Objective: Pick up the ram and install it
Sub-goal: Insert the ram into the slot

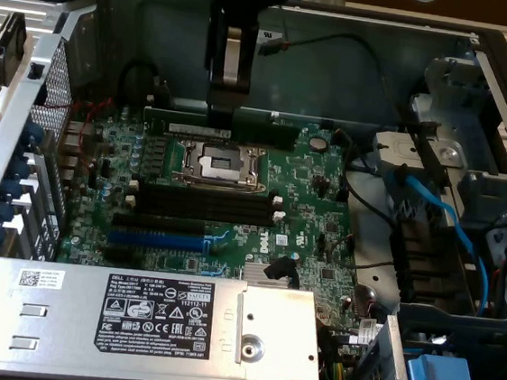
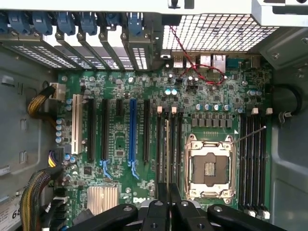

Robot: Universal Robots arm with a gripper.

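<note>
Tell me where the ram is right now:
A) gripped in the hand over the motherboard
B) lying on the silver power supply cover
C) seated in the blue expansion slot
A: the hand is closed on the middle of the ram, holding it up over the motherboard. The blue slot and the power supply cover carry no stick.

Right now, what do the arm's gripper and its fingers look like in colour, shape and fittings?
The gripper is black and narrow, with a pale grey panel set into its side in the exterior view. In the wrist view, its fingers are slim black bars, flanked by black linkage arms with round pivot bolts.
</note>
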